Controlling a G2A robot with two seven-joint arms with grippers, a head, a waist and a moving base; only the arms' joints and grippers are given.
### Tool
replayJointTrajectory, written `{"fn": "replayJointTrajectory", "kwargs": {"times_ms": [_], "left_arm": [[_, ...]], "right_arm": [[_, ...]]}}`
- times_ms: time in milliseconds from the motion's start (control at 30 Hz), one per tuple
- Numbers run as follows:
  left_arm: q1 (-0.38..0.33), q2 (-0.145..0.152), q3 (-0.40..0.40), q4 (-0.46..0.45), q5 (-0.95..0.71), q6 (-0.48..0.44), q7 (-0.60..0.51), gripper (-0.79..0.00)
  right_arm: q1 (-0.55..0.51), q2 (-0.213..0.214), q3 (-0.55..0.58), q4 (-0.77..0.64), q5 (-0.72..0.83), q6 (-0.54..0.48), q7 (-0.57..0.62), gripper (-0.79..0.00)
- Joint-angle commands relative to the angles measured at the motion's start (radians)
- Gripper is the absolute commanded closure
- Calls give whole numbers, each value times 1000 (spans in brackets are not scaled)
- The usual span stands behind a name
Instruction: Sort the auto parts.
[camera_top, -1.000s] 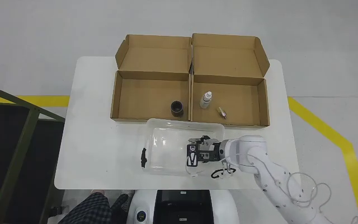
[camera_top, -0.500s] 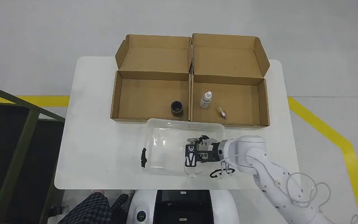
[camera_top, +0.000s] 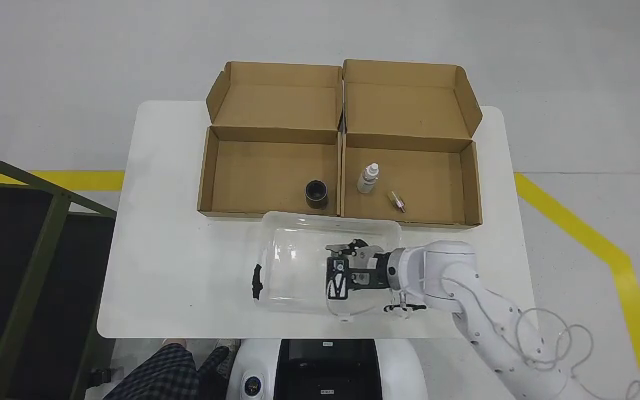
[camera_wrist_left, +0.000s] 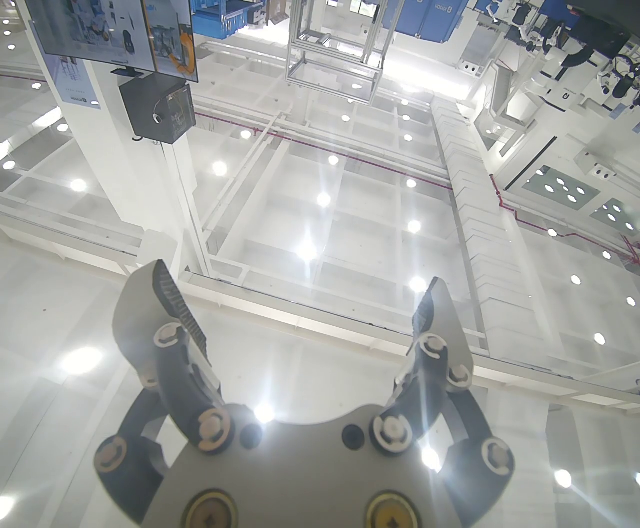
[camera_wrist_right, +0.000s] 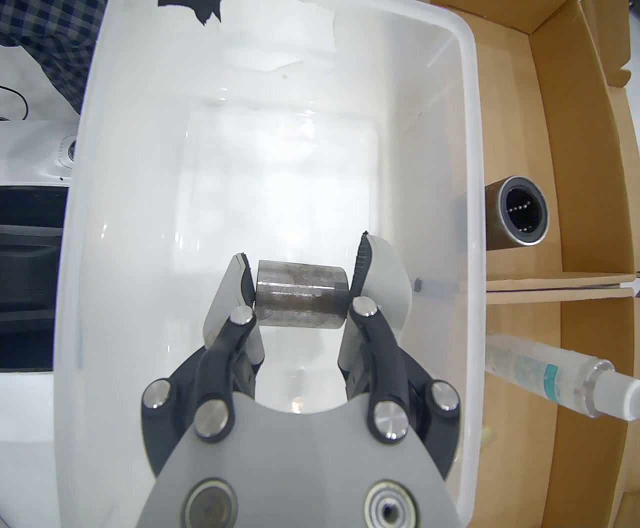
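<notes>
A short, dull metal cylinder (camera_wrist_right: 300, 295) is held up over the clear plastic bin (camera_wrist_right: 470, 150). My right gripper (camera_wrist_right: 303, 250) is shut on it, one finger pressed against each flat end. From above, that gripper (camera_top: 338, 279) sits over the bin (camera_top: 275, 232) near its front right part. A linear bearing (camera_top: 318, 192) lies in the left cardboard box (camera_top: 235, 178). A small white bottle (camera_top: 368, 177) and a small metal part (camera_top: 398, 201) lie in the right box (camera_top: 440, 180). My left gripper (camera_wrist_left: 296, 274) points up at a ceiling, open with nothing between its fingers.
The two open boxes stand side by side just behind the bin, their lids folded back. In the right wrist view the bearing (camera_wrist_right: 517, 212) and the bottle (camera_wrist_right: 550, 372) lie close beyond the bin wall. White tabletop (camera_top: 170, 250) lies bare to the left of the bin.
The right arm has shifted slightly left, bringing its gripper a little higher over the bin. The parts in the boxes have not moved.
</notes>
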Motion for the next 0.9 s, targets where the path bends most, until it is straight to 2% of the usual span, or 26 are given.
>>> {"fn": "replayJointTrajectory", "kwargs": {"times_ms": [0, 300, 567, 633, 700, 733, 867], "left_arm": [[0, 0, 0, 0, 0, 0, 0, -785], [0, 0, 0, 0, 0, 0, 0, -785], [0, 0, 0, 0, 0, 0, 0, -785], [0, 0, 0, 0, 0, 0, 0, -785], [0, 0, 0, 0, 0, 0, 0, -785], [0, 0, 0, 0, 0, 0, 0, -785], [0, 0, 0, 0, 0, 0, 0, -785]], "right_arm": [[11, -3, -11, 16, 4, 13, -6, 0], [76, -23, -74, 117, 5, 64, -6, 0], [80, -21, -95, 116, -30, 29, 15, 0], [81, -22, -97, 118, -26, 34, 22, -342], [79, -22, -95, 108, -20, 38, 30, -742], [75, -21, -91, 100, -18, 40, 36, -785], [45, -12, -65, 59, -5, 49, 60, -785]]}}
